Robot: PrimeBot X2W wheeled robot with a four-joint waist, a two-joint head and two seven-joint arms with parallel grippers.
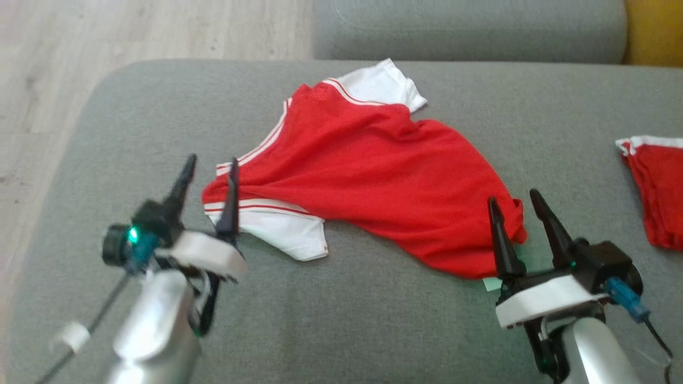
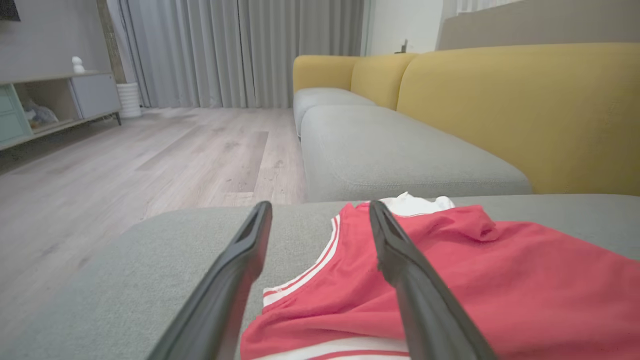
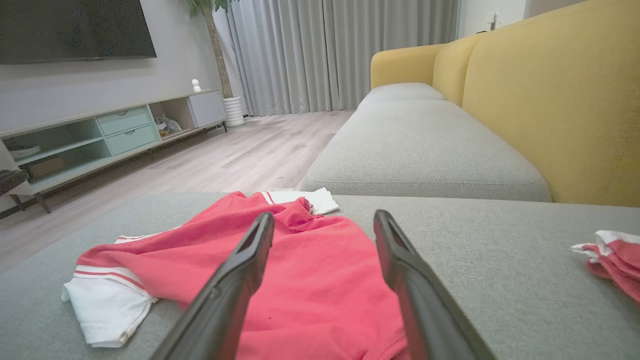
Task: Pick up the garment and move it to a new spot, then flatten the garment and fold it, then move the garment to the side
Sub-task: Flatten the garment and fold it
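L gripper [image 1: 212,160]: jaws spread wide, fingers angled fwd, leaning slightly right. R gripper [image 1: 512,196]: jaws spread too, fingers leaning left.

Rumpled red garment [image 1: 373,176] on the grey cushion [image 1: 373,320], left gripper [image 1: 212,159] and right gripper [image 1: 512,196] both spread wide at its near ends.

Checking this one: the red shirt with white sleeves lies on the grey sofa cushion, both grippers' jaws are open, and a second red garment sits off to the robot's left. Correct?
Not quite. The second red garment lies to the robot's right, as the head view shows; the rest stands.
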